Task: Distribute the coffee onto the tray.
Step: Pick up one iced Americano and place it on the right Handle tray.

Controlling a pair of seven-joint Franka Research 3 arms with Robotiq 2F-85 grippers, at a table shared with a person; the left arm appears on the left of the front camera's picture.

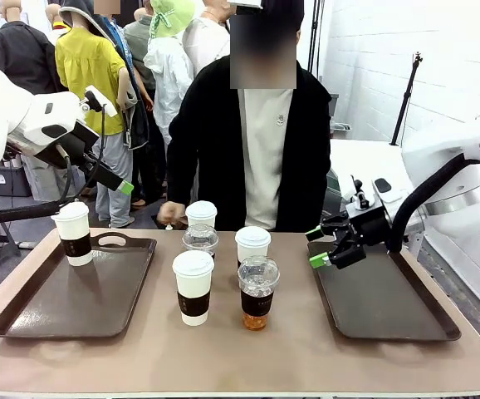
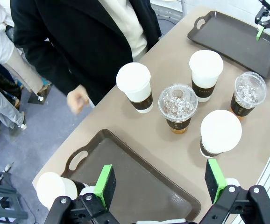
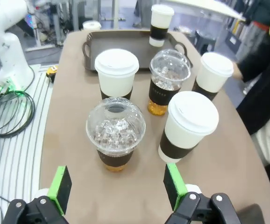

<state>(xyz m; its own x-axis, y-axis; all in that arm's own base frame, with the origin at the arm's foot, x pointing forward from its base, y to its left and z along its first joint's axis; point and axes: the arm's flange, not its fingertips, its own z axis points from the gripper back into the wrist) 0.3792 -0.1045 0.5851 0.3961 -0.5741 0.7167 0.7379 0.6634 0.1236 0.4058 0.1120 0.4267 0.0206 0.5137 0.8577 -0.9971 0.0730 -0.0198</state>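
Observation:
One white lidded coffee cup (image 1: 74, 234) stands on the left tray (image 1: 32, 312), at its far left corner. Five more cups stand between the trays: white ones (image 1: 201, 216) (image 1: 252, 245) (image 1: 193, 287) and clear dome-lidded ones (image 1: 200, 241) (image 1: 257, 293). My left gripper (image 1: 111, 143) hangs open high above the left tray (image 2: 135, 177); its green pads (image 2: 106, 185) have nothing between them. My right gripper (image 1: 325, 248) is open over the left edge of the right tray (image 1: 389, 299), facing the nearest dome cup (image 3: 115, 133) and a white cup (image 3: 188, 125).
A person stands at the far side, one hand (image 1: 171, 214) at the table edge beside the rear white cup (image 2: 135, 86). The right tray (image 2: 233, 39) holds nothing. Bare tabletop (image 1: 248, 357) lies in front of the cups.

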